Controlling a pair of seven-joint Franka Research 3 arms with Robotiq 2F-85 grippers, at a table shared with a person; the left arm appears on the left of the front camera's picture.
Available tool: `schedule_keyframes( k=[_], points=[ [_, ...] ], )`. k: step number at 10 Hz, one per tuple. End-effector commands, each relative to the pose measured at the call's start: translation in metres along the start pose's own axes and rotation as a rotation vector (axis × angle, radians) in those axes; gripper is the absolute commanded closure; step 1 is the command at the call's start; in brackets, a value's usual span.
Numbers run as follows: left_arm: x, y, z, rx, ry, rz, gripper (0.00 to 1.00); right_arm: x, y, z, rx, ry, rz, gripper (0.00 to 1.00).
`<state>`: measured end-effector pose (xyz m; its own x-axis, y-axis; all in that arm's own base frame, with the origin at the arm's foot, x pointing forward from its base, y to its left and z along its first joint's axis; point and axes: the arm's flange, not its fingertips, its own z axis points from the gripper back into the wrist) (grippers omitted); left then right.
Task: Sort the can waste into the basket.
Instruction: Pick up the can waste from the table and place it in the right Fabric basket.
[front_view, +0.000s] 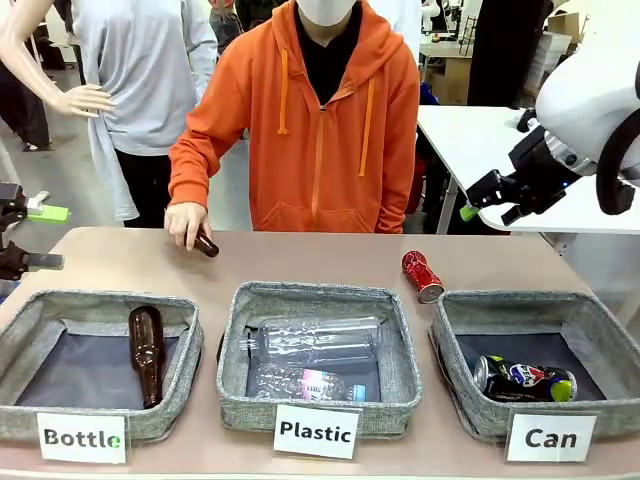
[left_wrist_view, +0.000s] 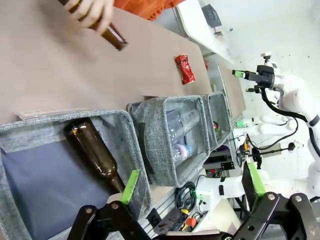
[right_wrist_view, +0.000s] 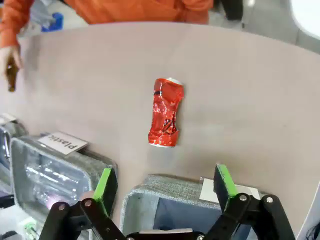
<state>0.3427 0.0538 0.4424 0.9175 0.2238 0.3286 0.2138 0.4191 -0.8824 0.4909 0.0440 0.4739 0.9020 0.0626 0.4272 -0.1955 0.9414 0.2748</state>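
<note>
- The right hand (right_wrist_view: 165, 186) is released and empty, its green pads spread wide at the bottom of the right wrist view.
- The red can (right_wrist_view: 166, 112) lies on its side on the desk (right_wrist_view: 260, 100) at mid-frame, above the gap between the pads and not touched.
- The can's long axis runs roughly top to bottom in that view, so the pads already face its narrow width. Judged best approach: descend straight, centre on the dented waist, and close gently, since crushed metal may slip.
- The black can (front_view: 525, 380) already lies inside the Can basket (front_view: 455, 310) at lower right of the front view.
- Edge to mind: that basket's far rim is near the red can. Lift clear of the rim before carrying across.
- The Plastic basket (front_view: 310, 292) stands at lower centre, beside the route.
- Bare desk surrounds the can on its other sides.
- The person's hand (front_view: 185, 222) holds a brown bottle (front_view: 205, 243) at centre left, well apart.
- The left hand (front_view: 40, 237) is released at the left edge, well apart.
</note>
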Motion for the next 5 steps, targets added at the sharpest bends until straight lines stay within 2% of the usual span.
schedule_keyframes(
  k=[1, 2, 3, 5],
  points=[
    [-0.001, 0.0, 0.001, -0.003, -0.001, -0.007, 0.0, 0.001, 0.012, 0.016, 0.095, -0.075, -0.041, 0.0],
    [-0.001, 0.0, 0.001, -0.003, -0.001, -0.007, 0.0, 0.0, 0.0, 0.0, 0.0, 0.0, 0.0, 0.0],
    [-0.001, 0.0, 0.001, -0.003, -0.001, -0.007, 0.0, 0.01, 0.008, -0.017, -0.05, 0.094, -0.035, 0.0],
    [0.0, 0.0, 0.0, 0.0, 0.0, 0.0, 0.0, 0.038, 0.014, -0.05, -0.045, 0.176, -0.031, 0.0]
  ],
)
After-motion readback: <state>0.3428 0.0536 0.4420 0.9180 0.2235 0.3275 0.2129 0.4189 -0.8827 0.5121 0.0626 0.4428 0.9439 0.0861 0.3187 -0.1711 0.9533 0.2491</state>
